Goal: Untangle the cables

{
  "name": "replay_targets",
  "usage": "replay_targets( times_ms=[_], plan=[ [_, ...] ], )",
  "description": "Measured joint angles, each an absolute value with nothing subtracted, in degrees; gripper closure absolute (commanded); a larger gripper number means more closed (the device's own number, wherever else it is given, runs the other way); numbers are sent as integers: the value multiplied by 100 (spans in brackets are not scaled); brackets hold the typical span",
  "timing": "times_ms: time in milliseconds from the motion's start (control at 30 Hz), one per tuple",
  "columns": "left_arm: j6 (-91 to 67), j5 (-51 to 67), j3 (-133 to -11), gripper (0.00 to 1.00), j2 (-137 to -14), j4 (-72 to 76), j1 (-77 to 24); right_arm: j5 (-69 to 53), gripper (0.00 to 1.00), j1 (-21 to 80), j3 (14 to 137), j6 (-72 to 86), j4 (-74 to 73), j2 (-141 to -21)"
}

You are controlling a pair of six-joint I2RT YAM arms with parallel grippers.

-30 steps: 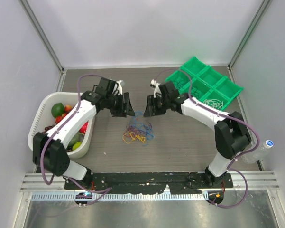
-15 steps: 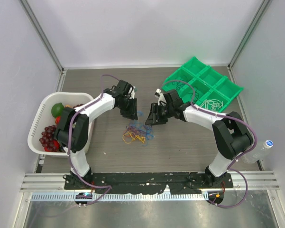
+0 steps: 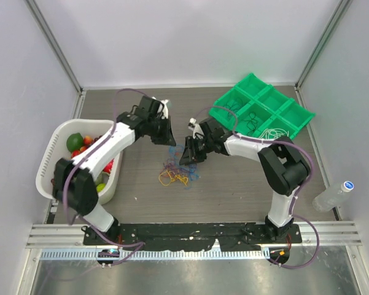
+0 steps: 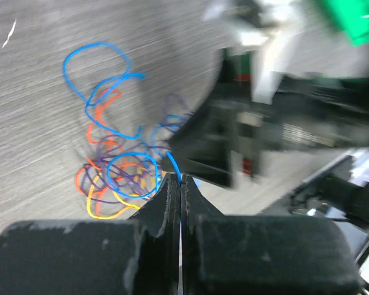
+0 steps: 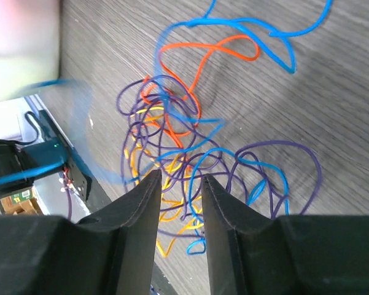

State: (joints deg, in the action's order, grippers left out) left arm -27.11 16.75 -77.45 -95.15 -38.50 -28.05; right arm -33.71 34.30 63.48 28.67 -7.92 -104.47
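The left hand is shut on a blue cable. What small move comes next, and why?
Probably close the right hand on the tangle of cables, pinning it. That hand stands open over the strands, and the blue cable in the left hand runs into that heap, so pulling alone would drag everything.

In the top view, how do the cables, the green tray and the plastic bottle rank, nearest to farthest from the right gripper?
1. Cables, right beside the right gripper, on its near side.
2. Green tray, at the far right.
3. Plastic bottle, at the right edge.
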Motion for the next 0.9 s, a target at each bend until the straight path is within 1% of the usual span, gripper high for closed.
replay_targets(
  times_ms=[167,367,633,767,833,900],
  plan=[
    [-2980,1846,-8001,100,-8130,-3911,-2805,-3382,67,3535,6396,2869,-816,-10906],
    [-3096,1826,-9006,100,-7255,-3763,-2808,-3391,69,3540,6445,2864,-897,-11054],
    [-3168,1800,-10879,100,-6834,-2762,-2805,-3339,70,3524,6514,2856,-1009,-11144],
    [-3260,1822,-12125,100,-7043,-2445,-2805,-3262,69,3524,6519,2825,-1076,-11144],
    [-3262,1831,-12573,100,-7148,-2342,-2805,-3205,67,3524,6552,2799,-1140,-11142],
    [-3277,1824,-12652,100,-7118,-2272,-2805,-3133,62,3500,6632,2762,-1280,-11124]
  ],
)
